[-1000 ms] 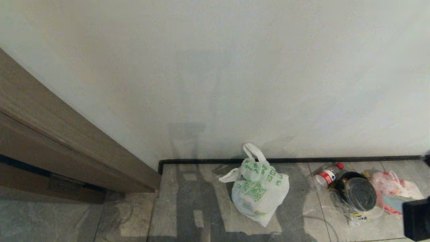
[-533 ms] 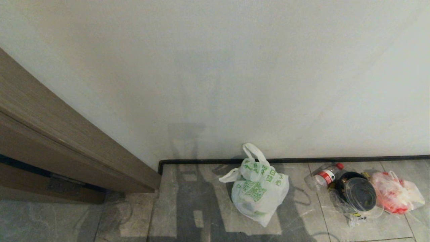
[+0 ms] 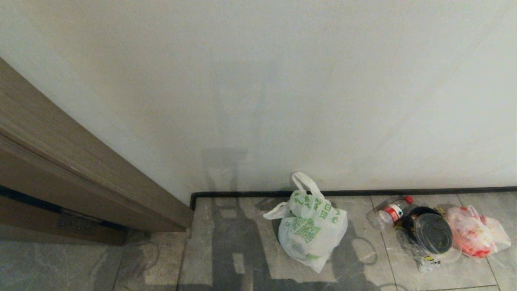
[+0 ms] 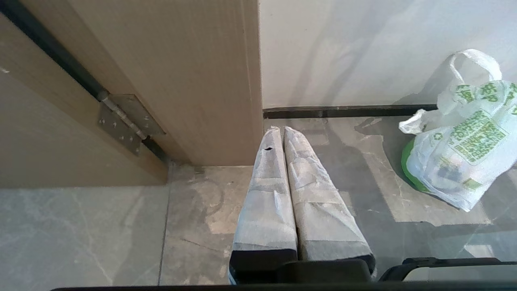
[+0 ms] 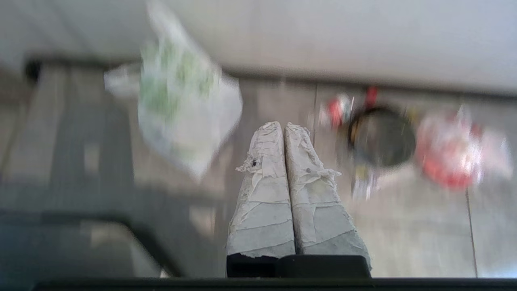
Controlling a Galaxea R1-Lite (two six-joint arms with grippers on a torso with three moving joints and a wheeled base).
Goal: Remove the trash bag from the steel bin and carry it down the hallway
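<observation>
Pulling back out of the head view, the right arm has gone from the near right corner where its dark end showed a second ago, and nothing else in the scene has shifted. The trash bag point(image 3: 309, 224) sits on the grey floor tiles point(image 3: 226, 250) just in front of the black skirting point(image 3: 404, 192), handles loose, free of any grip. To its right lie a plastic bottle point(image 3: 391, 211), a round black tub point(image 3: 431, 232) and a clear bag with red contents point(image 3: 474, 231). No steel bin is visible.

The right gripper point(image 5: 283, 126) has its taped fingers pressed together on nothing, away from the bag. The left gripper point(image 4: 282, 130) is likewise closed and empty near the door frame point(image 4: 194, 81). I judge the bag delivered and the task essentially finished.
</observation>
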